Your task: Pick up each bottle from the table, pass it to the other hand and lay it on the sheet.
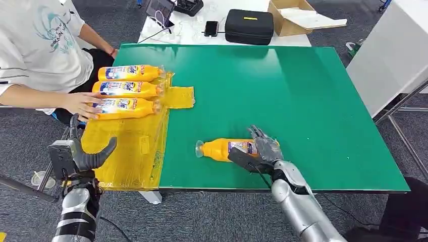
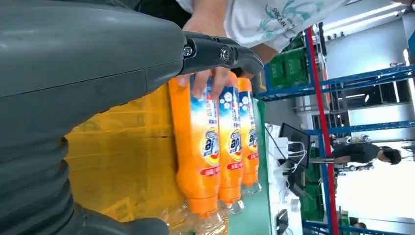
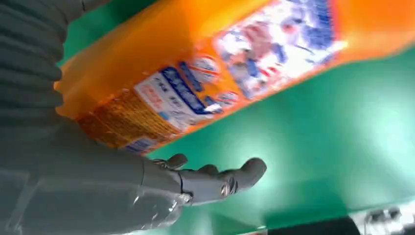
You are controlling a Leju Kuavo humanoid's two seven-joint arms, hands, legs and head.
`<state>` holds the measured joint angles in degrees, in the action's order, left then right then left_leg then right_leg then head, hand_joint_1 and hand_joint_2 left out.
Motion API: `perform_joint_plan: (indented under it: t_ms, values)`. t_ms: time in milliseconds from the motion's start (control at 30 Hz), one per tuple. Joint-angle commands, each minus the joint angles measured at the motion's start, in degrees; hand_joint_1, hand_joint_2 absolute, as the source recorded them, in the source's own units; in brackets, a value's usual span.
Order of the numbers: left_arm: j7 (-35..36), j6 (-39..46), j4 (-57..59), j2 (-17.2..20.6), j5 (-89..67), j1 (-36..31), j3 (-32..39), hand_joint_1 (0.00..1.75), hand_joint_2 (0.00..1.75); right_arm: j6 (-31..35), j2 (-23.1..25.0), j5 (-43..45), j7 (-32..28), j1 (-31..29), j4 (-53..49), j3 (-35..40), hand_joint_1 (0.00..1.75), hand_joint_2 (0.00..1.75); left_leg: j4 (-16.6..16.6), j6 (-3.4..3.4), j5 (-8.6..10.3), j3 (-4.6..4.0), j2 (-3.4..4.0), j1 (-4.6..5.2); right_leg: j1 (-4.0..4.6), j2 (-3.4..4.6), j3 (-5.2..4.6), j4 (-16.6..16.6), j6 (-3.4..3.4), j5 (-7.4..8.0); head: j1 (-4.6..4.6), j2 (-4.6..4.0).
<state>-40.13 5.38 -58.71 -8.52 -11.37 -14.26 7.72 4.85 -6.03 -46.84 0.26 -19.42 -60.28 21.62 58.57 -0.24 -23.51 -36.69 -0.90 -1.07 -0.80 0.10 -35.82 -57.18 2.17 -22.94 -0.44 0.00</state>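
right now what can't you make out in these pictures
- Head view: the right hand covers the base end of the lone bottle, so the grip is unclear.
- Right wrist view: that bottle's label is too blurred to read.
- Left wrist view: the left hand hides much of the yellow sheet.

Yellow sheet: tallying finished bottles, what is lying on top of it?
Three orange bottles lie side by side on the yellow sheet; a person's hand covers the nearest bottle's base.

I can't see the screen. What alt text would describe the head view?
A robot's right hand hovers open by an orange bottle lying on a green table. Three more bottles lie on a yellow sheet, where a person's hand touches one; the left hand hovers nearby.
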Motion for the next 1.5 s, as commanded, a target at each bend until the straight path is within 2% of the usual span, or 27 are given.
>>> perform_joint_plan:
  t_ms: [33,133,200,367,400,433,467,800,933,1000,1233,1267,1300,1333,1367,1467,1500]
  values:
    - [0.1,-0.6,7.4,0.2,0.0,-3.9,0.6,0.00,1.75,-10.2,-4.5,3.0,-1.7,-9.3,13.5,3.7,0.00,1.75,0.0,0.08,-0.02,0.18,0.07,0.04,-0.01,-0.01,0.18,0.0,-0.05,0.00,0.00,0.00]
    - [0.1,-0.4,9.0,0.3,0.3,-5.1,-0.2,0.00,1.75,-13.2,-5.1,4.5,-3.5,-13.5,18.9,6.6,0.00,1.75,0.0,0.08,-0.02,0.23,0.12,0.03,0.01,0.02,0.23,0.1,-0.01,0.05,-0.04,0.02]
    - [0.1,-0.4,9.1,0.3,0.3,-5.1,-0.2,0.00,1.75,-13.1,-5.0,4.5,-3.5,-13.7,19.1,6.7,0.00,1.75,0.0,0.09,0.03,0.21,0.08,0.03,0.00,-0.02,0.21,0.1,0.00,0.08,-0.02,0.00]
    - [0.1,-0.9,11.9,0.1,1.1,-6.9,-0.9,0.00,1.75,-18.6,-4.9,6.2,-5.3,-18.7,24.8,11.2,0.00,1.75,0.0,0.15,0.07,0.18,0.08,0.04,0.00,-0.01,0.16,0.0,-0.09,0.16,-0.04,0.00]
    - [0.1,-1.0,12.1,0.1,1.2,-7.0,-1.1,0.00,1.75,-19.1,-4.8,6.5,-5.6,-19.1,25.5,11.6,0.09,1.75,0.0,0.17,0.06,0.22,0.08,0.03,0.02,-0.03,0.21,0.0,-0.11,0.16,-0.02,0.00]
    - [0.1,-1.0,12.8,0.0,1.5,-7.4,-1.0,0.00,1.75,-19.3,-4.8,6.5,-5.9,-19.6,26.3,12.4,1.43,1.75,0.0,0.15,0.08,0.15,0.07,0.02,0.01,-0.01,0.13,0.0,-0.07,0.17,-0.05,0.00]
    - [0.1,-1.0,13.1,0.1,1.7,-7.6,-1.3,0.00,1.75,-19.8,-4.8,7.0,-6.8,-20.1,27.4,13.9,1.71,1.75,0.0,0.17,0.09,0.20,0.08,0.03,0.01,-0.03,0.19,0.1,-0.09,0.18,-0.02,0.00]
    - [0.1,-0.7,15.2,-0.1,2.2,-8.6,-2.3,0.00,1.75,-19.4,-6.4,11.8,-9.3,-17.7,24.9,16.5,1.75,1.75,-0.1,0.19,0.10,0.37,0.08,-0.01,0.06,-0.13,0.36,0.1,-0.09,0.19,-0.04,0.00]
    - [0.1,-1.0,15.1,-0.1,2.5,-8.2,-2.5,0.00,1.75,-15.6,-6.5,16.2,-10.1,-14.6,19.9,14.7,1.75,1.75,-0.1,0.15,0.08,0.33,0.07,-0.03,0.07,-0.08,0.32,0.1,-0.07,0.18,-0.02,0.00]
    - [0.1,-1.8,14.7,-0.6,3.0,-7.7,-2.2,0.00,1.75,-8.4,-4.6,18.0,-11.1,-10.7,15.1,11.0,1.75,1.75,-0.1,0.19,0.07,0.42,0.09,-0.02,0.07,-0.11,0.41,0.2,-0.10,0.16,-0.02,0.00]
    - [0.3,-2.4,13.7,-0.7,3.2,-7.2,-2.2,0.00,1.75,-7.3,-4.4,18.0,-10.1,-9.4,12.4,10.1,1.75,1.75,0.0,0.15,0.04,0.29,0.35,-0.02,0.06,0.20,0.23,0.1,-0.07,0.21,-0.02,0.02]
    - [0.5,-3.3,12.8,-0.9,3.5,-6.6,-2.2,0.00,1.75,-0.8,-2.2,19.5,-12.7,-6.7,9.1,5.4,1.75,1.75,0.0,0.15,0.05,0.33,0.34,-0.01,0.06,0.17,0.26,0.1,-0.09,0.20,-0.06,0.00]
    - [1.7,-5.7,11.5,-1.3,4.5,-5.8,-2.3,0.00,1.75,5.5,-0.7,15.7,-13.8,-4.7,6.0,3.8,1.75,1.75,0.0,0.14,0.07,0.27,0.31,-0.01,0.05,0.17,0.18,0.1,-0.06,0.22,-0.02,0.00]
    - [2.9,-8.2,8.4,-1.9,5.7,-4.0,-2.9,0.00,1.75,9.4,3.1,16.6,-15.3,-0.9,0.1,-1.1,1.75,1.75,-0.1,0.13,0.05,0.35,0.36,-0.04,0.09,0.19,0.25,0.1,-0.11,0.21,-0.04,0.00]
    - [5.6,-11.8,6.5,-2.4,8.2,-2.7,-3.4,0.00,1.75,15.8,4.7,11.3,-15.0,1.2,-3.7,-2.6,1.75,1.75,-0.1,0.14,0.03,0.42,0.37,-0.04,0.09,0.18,0.31,0.1,-0.13,0.19,-0.04,0.00]
    - [9.0,-18.3,1.6,-2.9,12.7,-0.2,-7.4,0.00,1.75,26.0,9.5,9.5,-19.4,5.8,-9.7,-7.3,1.75,1.75,0.0,0.12,0.01,0.13,0.38,0.00,0.04,0.29,0.03,0.0,-0.09,0.17,-0.04,0.00]
    - [10.0,-19.8,1.0,-3.0,14.2,0.0,-8.4,0.00,1.75,26.3,9.6,9.1,-19.7,6.4,-9.5,-7.5,1.75,1.75,0.0,0.12,-0.10,0.22,0.52,-0.02,0.07,0.39,0.11,0.0,-0.13,0.10,-0.09,0.00]
